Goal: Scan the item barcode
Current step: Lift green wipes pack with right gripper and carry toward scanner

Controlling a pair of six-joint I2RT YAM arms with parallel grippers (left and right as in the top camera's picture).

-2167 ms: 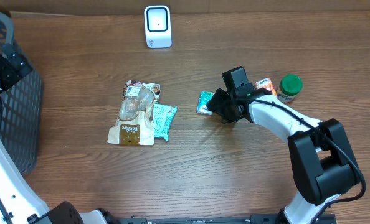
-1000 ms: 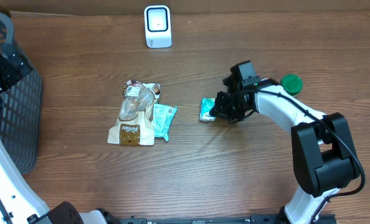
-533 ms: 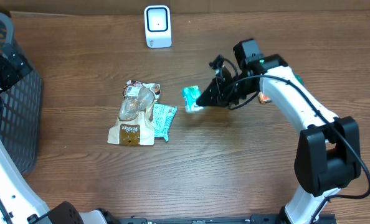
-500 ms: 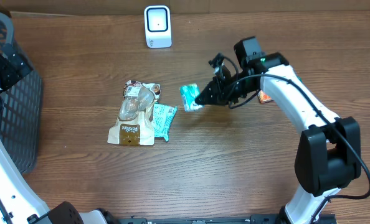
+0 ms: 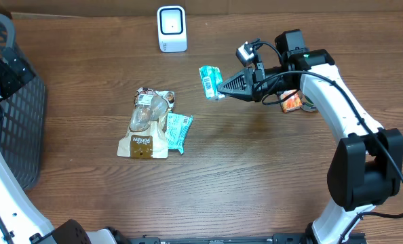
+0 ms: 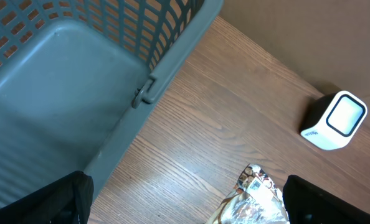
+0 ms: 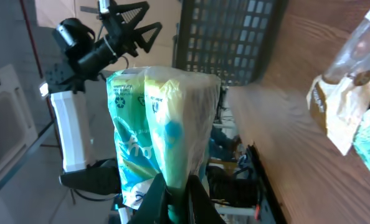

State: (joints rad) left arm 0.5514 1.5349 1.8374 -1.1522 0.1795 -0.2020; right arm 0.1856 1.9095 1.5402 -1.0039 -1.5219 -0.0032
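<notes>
Right gripper (image 5: 222,88) pinches your green packet (image 5: 209,81) by one edge | light, soft, crinkly | keep hold on that seam.

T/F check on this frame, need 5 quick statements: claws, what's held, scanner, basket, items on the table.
1. The right claw is shut on the green packet. True.
2. The green packet lies flat on the table. False: it is lifted, pinched at its edge by the right claw.
3. The white scanner stands at the far edge of the table. True.
4. The left claw holds the foil snack bag. False: it stands open, holding nothing, near the grey basket.
5. The grey basket holds the teal packet. False: that packet lies on the table beside the foil snack bag.
</notes>
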